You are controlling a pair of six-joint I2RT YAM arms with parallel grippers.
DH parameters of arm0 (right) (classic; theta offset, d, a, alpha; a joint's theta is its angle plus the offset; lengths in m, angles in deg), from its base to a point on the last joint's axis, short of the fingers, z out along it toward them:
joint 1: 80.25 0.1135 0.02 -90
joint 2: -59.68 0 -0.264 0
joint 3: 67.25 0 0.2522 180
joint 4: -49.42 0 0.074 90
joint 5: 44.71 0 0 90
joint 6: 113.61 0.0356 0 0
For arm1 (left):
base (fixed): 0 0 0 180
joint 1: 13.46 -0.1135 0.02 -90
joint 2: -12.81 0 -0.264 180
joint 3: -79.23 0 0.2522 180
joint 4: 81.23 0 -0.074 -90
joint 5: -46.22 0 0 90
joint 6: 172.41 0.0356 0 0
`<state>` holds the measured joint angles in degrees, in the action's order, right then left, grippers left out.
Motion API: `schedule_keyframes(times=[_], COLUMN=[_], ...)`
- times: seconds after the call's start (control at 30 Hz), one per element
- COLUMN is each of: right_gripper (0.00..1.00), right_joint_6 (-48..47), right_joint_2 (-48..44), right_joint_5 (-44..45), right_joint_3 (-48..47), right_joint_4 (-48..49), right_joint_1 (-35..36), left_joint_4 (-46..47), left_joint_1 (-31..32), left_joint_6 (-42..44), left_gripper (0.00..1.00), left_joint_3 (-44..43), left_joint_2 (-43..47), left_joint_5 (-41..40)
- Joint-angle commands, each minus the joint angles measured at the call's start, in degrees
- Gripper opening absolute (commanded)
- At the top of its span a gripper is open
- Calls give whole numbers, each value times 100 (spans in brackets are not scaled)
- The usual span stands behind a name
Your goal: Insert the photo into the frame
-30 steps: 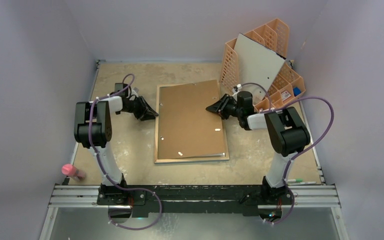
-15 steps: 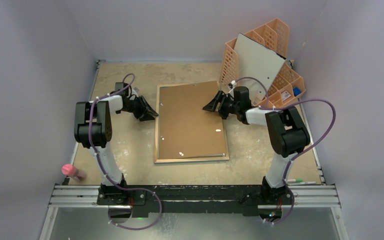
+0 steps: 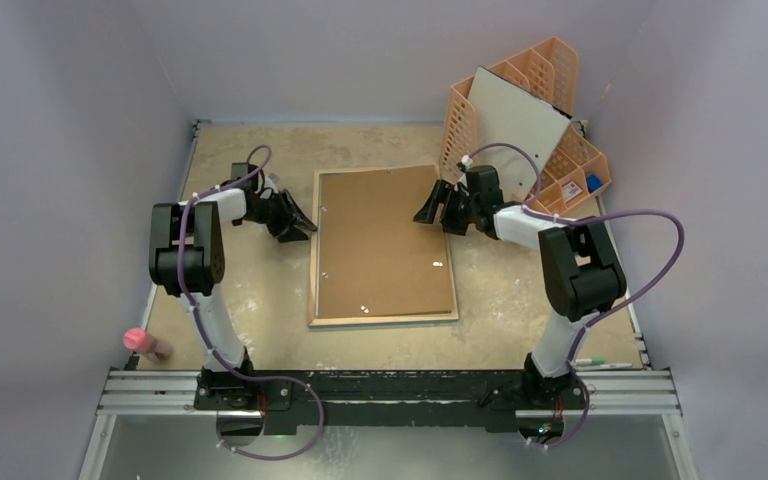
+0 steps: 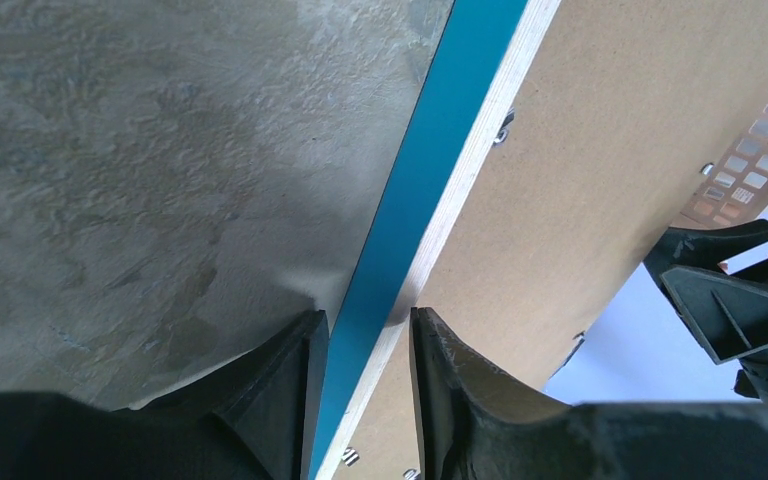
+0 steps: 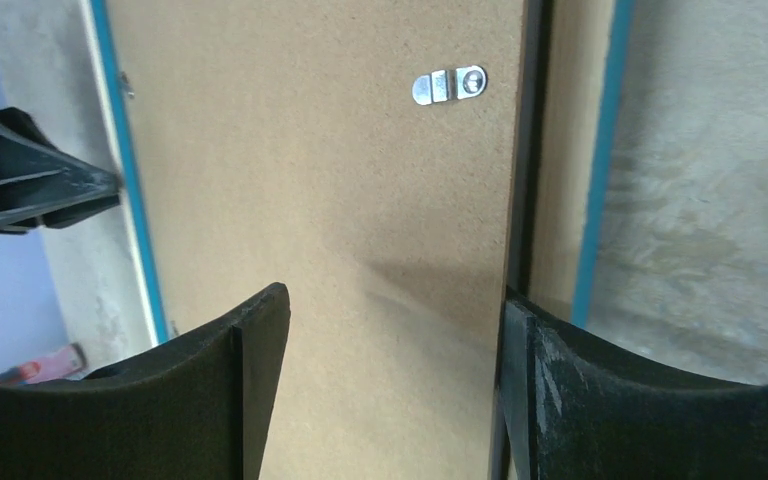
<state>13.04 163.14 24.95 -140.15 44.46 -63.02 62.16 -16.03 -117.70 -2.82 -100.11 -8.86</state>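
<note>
Top external view showed the frame (image 3: 380, 319) lying face down in the middle of the worktop (image 3: 260, 290), wooden rim up, with the brown backing board (image 3: 385, 240) not yet seated inside that rim, its right side still raised. You had it that way, I judge, because a print goes in from the back and is shut behind the board. The photo appeared in no view, and whether it lay under the backing board could not be told.

Your left pincer (image 4: 368, 325) straddled the frame's left edge, one finger outside the blue side and the other over the wooden rim, both very close to it. I cannot tell whether it was clamping that edge or merely bracketing it. Either way, the position looked meant to stop the frame sliding.

Your right pincer (image 5: 395, 300) stood spread wide and held nothing. One finger was above the backing board and the other at the frame's right rim, near a small metal turn clip (image 5: 448, 84). From that placement you seemed ready to press the board down or work the clips.
</note>
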Motion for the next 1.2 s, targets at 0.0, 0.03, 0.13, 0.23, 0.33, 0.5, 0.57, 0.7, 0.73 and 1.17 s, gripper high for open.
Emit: schedule_keyframes(times=[0.0, 0.03, 0.13, 0.23, 0.33, 0.5, 0.57, 0.7, 0.73, 1.17], right_gripper=[74, 73, 72, 71, 70, 71, 72, 74, 74, 76], right_joint_6=[-375, -410, -467, -541, -638, -985, -1124, -1387, -1458, -1608], right_joint_2=[-216, -187, -65, 17, 100, 211, 182, -24, -80, -235], right_joint_5=[355, 303, 181, 36, -53, 93, 392, 1090, 1226, 1905], right_joint_3=[-195, -199, -273, -400, -560, -842, -951, -1170, -1212, -1161], right_joint_4=[-319, -307, -314, -323, -447, -917, -1220, -1722, -1817, -1823], right_joint_1=[8, 12, 48, 141, 240, 332, 333, 333, 333, 333], left_joint_4=[-124, -117, -82, -37, -14, -9, -20, -47, -49, -48], left_joint_1=[-4, 1, -2, 2, 1, 1, 1, 1, 0, -3], left_joint_6=[303, 299, 303, 281, 281, 277, 282, 300, 306, 380], left_gripper=[39, 40, 40, 40, 40, 40, 40, 43, 43, 51], left_joint_3=[17, 18, 39, 68, 96, 105, 99, 98, 97, 72], left_joint_2=[-71, -78, -90, -99, -91, -73, -56, -21, -19, -24], left_joint_5=[-504, -489, -449, -332, -310, -329, -372, -474, -492, -598])
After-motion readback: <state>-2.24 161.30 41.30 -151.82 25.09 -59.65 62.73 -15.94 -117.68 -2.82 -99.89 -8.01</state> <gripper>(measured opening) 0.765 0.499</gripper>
